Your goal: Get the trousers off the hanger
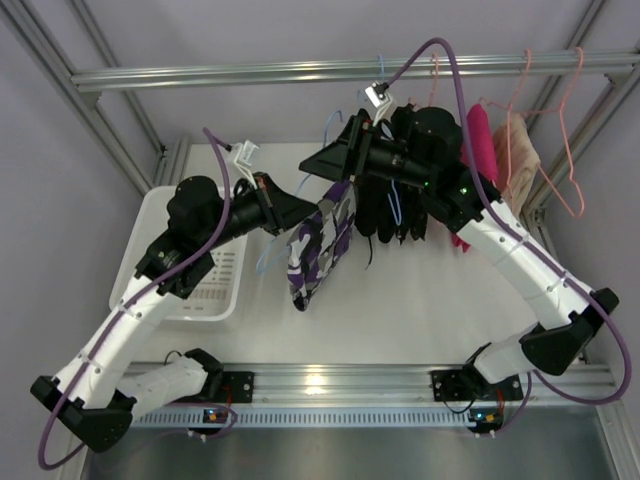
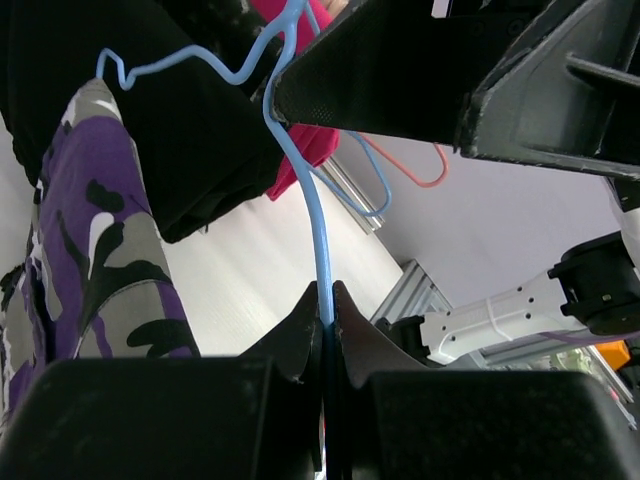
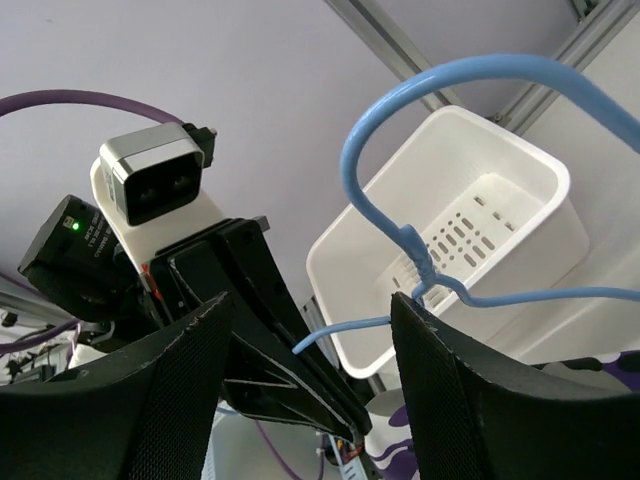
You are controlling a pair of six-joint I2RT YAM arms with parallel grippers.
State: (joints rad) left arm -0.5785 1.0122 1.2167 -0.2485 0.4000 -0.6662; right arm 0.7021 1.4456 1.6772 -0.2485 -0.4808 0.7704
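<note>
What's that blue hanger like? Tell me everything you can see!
The blue hanger is thin wire, seemingly plastic-coated, with a rounded hook and a twisted neck. The left end effector is shut on one of its wires. One of its wires sits between the open fingers of the right end effector. The camouflage trousers hang on it and the black trousers hang beside it.

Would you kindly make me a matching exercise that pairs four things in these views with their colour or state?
Things:
1. left gripper
2. right gripper
3. basket
4. camouflage trousers

Colour or state:
A. white, with slots in its floor
B. shut on the blue hanger
C. purple, white and black print
D. open, fingers wide apart

Pairs: 1-B, 2-D, 3-A, 4-C.
</note>
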